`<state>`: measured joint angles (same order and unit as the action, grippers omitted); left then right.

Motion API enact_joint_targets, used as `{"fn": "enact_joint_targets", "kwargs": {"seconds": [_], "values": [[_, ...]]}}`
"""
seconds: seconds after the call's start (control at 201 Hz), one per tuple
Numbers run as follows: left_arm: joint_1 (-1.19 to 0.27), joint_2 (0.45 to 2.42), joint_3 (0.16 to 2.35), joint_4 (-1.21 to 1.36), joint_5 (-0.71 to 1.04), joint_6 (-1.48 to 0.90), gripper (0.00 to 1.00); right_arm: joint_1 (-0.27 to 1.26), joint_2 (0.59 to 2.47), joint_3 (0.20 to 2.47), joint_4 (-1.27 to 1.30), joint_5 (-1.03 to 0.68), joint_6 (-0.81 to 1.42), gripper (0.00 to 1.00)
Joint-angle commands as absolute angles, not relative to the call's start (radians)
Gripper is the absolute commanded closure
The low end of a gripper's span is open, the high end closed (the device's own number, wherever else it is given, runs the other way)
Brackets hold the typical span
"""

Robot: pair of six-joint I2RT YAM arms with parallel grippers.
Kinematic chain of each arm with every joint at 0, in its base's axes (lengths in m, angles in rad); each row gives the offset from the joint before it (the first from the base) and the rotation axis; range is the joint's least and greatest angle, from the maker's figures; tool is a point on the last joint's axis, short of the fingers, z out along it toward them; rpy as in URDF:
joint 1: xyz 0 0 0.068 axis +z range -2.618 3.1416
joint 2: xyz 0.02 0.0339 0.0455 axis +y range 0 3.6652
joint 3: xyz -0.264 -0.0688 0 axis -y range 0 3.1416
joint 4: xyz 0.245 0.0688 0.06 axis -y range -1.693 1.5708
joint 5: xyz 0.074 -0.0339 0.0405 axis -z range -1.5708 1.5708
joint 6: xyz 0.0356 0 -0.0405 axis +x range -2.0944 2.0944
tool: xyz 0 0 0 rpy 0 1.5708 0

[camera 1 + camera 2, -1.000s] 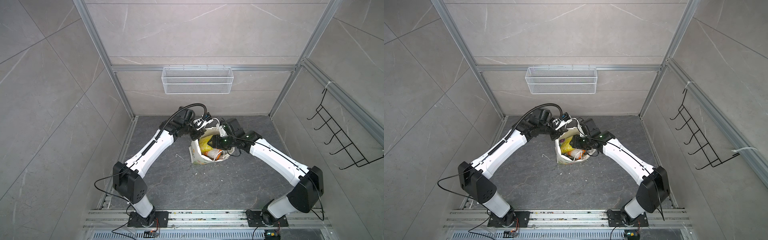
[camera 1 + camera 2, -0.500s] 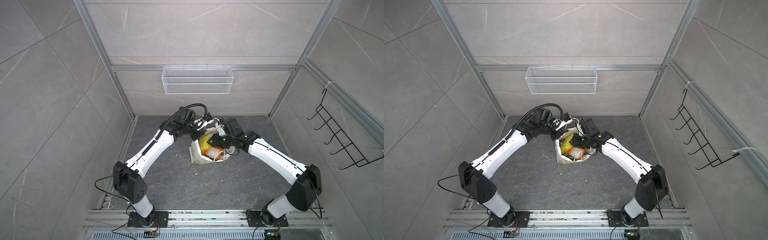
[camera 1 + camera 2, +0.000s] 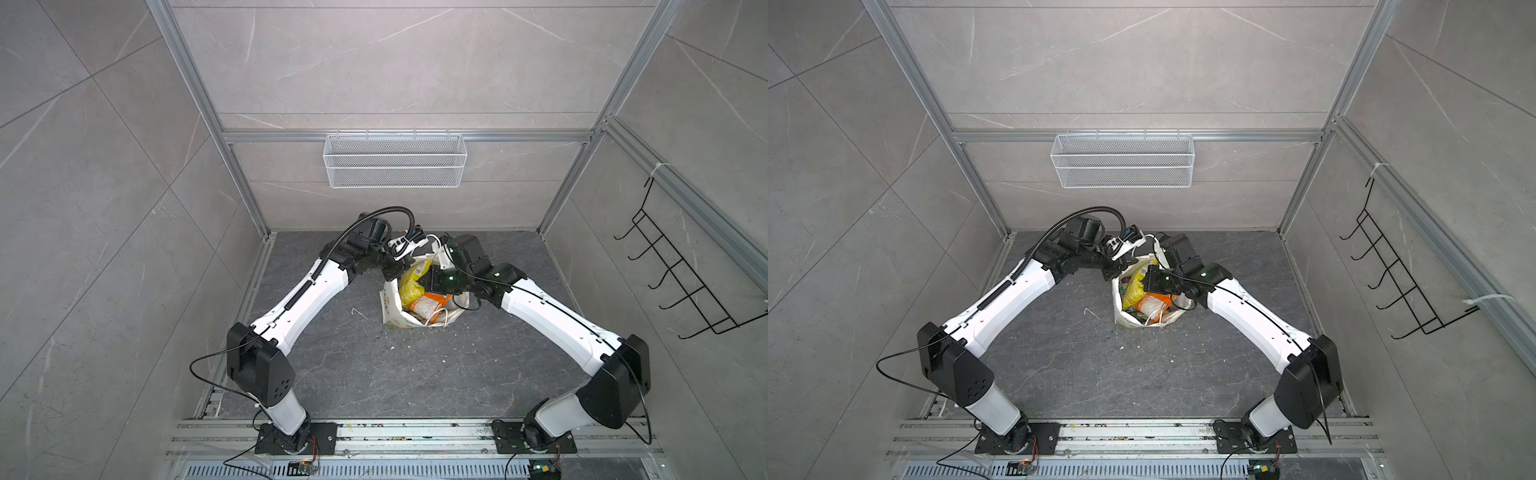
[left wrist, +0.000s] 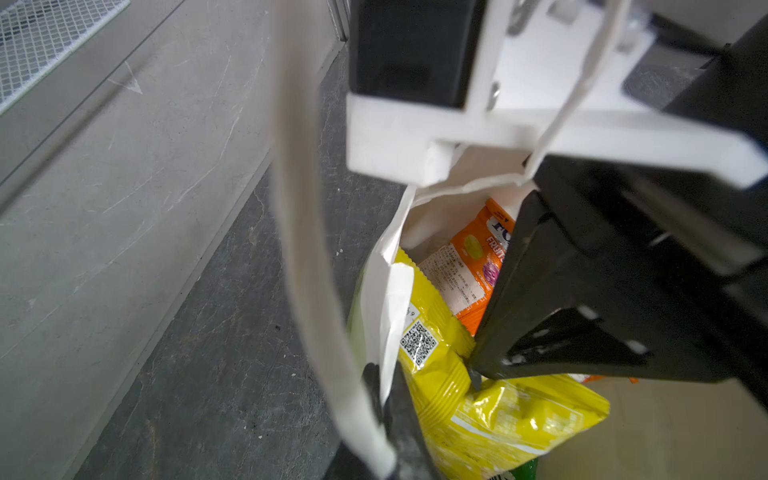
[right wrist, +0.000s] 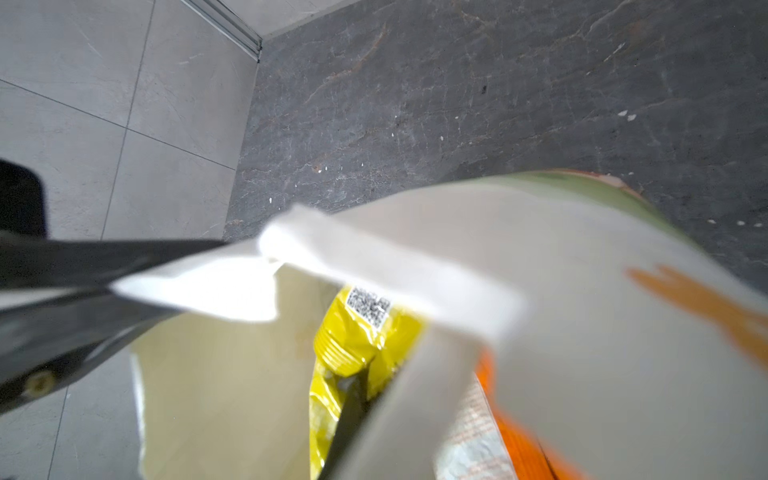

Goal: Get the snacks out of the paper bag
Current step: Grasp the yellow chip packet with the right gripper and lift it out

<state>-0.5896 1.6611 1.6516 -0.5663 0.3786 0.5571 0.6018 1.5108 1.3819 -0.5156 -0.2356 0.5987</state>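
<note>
The white paper bag [image 3: 392,316] [image 3: 1124,316] stands mid-floor with its mouth open. My left gripper [image 3: 392,272] [image 3: 1115,270] [image 4: 388,409] is shut on the bag's rim [image 4: 386,299], beside a white cord handle [image 4: 307,249]. Inside lie snacks: a yellow pouch [image 3: 409,286] [image 3: 1134,291] [image 4: 498,419] [image 5: 357,336] and an orange pouch [image 3: 428,305] [image 3: 1154,305] [image 4: 465,266] [image 5: 515,440]. My right gripper [image 3: 424,284] [image 3: 1146,282] [image 4: 473,369] [image 5: 353,399] reaches into the mouth and is shut on the yellow pouch. Other pouches are hidden deeper down.
A white wire mesh basket [image 3: 395,166] [image 3: 1123,160] hangs on the back wall. A black hook rack [image 3: 681,282] sticks out from the right wall. A small white scrap [image 3: 359,312] lies left of the bag. The arms' base rail [image 3: 395,432] runs along the front.
My right gripper has stayed in the bag's mouth and its jaws have closed on the yellow pouch. The left gripper has kept its hold on the rim.
</note>
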Motion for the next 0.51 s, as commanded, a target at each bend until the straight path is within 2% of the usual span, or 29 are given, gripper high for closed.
{"fn": "enact_joint_targets", "kwargs": {"seconds": [0.0,0.503], "values": [[-0.6,1.641,1.653,-0.449,0.455,0.555,1.0,0.606,1.431,1.39,-0.464,-0.21,0.532,1.0],[-0.6,1.611,1.579,-0.408,0.476,0.579,1.0,0.606,1.324,1.452,-0.485,-0.25,0.475,1.0]]}}
